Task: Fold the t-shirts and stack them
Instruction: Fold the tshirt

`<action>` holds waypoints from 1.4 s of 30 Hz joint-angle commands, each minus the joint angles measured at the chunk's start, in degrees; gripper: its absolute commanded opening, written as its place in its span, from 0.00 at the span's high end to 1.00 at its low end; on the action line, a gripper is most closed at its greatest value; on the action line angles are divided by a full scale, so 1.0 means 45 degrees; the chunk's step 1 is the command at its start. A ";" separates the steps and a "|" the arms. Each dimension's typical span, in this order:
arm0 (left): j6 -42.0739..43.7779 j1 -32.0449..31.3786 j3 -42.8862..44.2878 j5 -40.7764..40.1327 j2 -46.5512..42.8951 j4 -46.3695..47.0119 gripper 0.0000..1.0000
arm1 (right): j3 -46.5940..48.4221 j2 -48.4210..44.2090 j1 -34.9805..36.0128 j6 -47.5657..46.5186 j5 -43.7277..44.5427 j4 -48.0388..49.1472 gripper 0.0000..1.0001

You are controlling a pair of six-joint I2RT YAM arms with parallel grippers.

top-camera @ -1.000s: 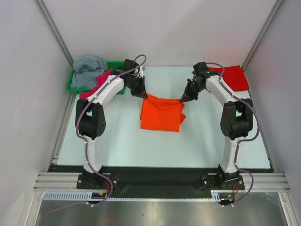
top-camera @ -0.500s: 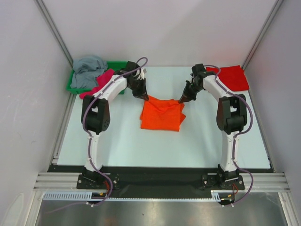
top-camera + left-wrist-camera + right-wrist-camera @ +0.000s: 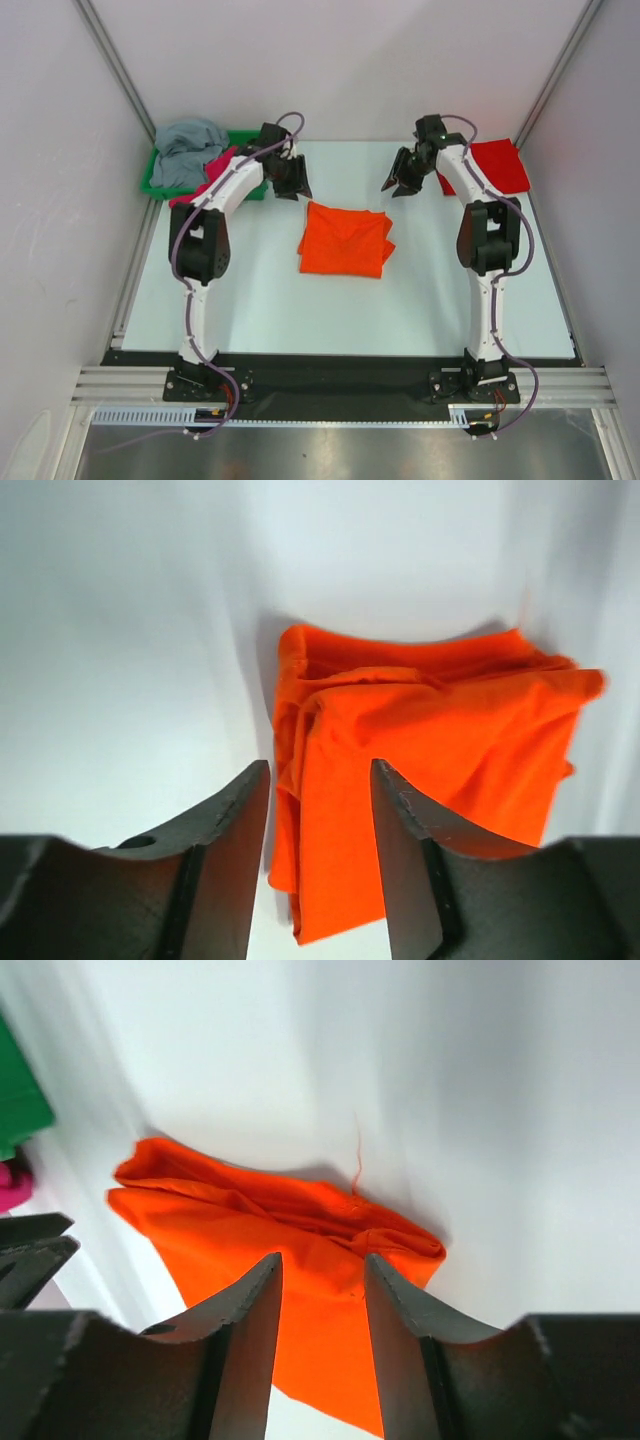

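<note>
Left gripper (image 3: 297, 190) and right gripper (image 3: 391, 187) have released the orange t-shirt (image 3: 343, 241), jaws parted, empty.

Plain white walls (image 3: 350, 60) with grey corner rails (image 3: 113, 60) enclose a pale table (image 3: 260, 310) under even light.

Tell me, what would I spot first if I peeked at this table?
The bright orange t-shirt, folded in the middle of the table, catches your eye first. The left gripper and right gripper hover just beyond it, both open and empty. Next you'd notice the folded red t-shirt at far right and the green tray with a grey shirt and a pink shirt at far left.
</note>
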 commanded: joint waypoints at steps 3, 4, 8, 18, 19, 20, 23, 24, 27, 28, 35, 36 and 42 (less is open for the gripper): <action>0.0349 0.0089 -0.0334 0.1449 -0.2446 0.0602 0.62 | 0.1116 -0.0775 0.0300 -0.0940 0.0662 -0.2208 0.57; 0.0272 0.0070 -0.0606 0.2041 -0.2543 0.0641 0.68 | 0.0282 -0.1357 0.0418 -0.1057 0.0604 -0.2094 0.61; -0.0041 -0.0243 -0.2988 0.3978 -0.3247 0.1969 0.82 | -0.2163 -0.2650 0.1082 -0.0532 -0.0117 -0.0240 0.77; -0.1117 -0.0438 -0.3736 0.5369 -0.1882 0.4646 0.93 | -0.3595 -0.1757 0.1240 0.0778 -0.1291 0.2125 1.00; -0.1058 -0.0419 -0.3579 0.5213 -0.1668 0.4529 0.93 | -0.3555 -0.1579 0.1220 0.0798 -0.1310 0.2223 1.00; -0.1057 -0.0341 -0.3443 0.5057 -0.1375 0.4605 0.93 | -0.3516 -0.1404 0.1143 0.0817 -0.1388 0.2301 1.00; -0.1233 -0.0166 -0.3461 0.4919 -0.0790 0.5092 0.94 | -0.3515 -0.0798 0.0928 0.0856 -0.1446 0.2710 1.00; -0.1175 -0.0146 -0.3403 0.4841 -0.0612 0.5095 0.94 | -0.3515 -0.0661 0.0850 0.0837 -0.1525 0.2847 1.00; -0.1135 0.0166 -0.3031 0.4606 0.0109 0.5055 0.95 | -0.3496 -0.0153 0.0597 0.0818 -0.1603 0.3180 1.00; -0.1193 0.0283 -0.3070 0.4567 0.0189 0.5268 0.95 | -0.3399 0.0003 0.0518 0.0740 -0.1565 0.3219 1.00; -0.0726 0.0753 -0.2348 0.3766 0.1165 0.5056 0.95 | -0.2755 0.0727 -0.0263 0.0155 -0.1584 0.3064 0.99; -0.0687 0.0753 -0.2270 0.3727 0.1244 0.5017 0.95 | -0.2696 0.0785 -0.0322 0.0076 -0.1584 0.3025 0.97; -0.0277 0.0753 -0.2268 0.3044 0.0291 0.4510 0.93 | -0.2168 0.0476 -0.0713 -0.0919 -0.0979 0.1933 0.88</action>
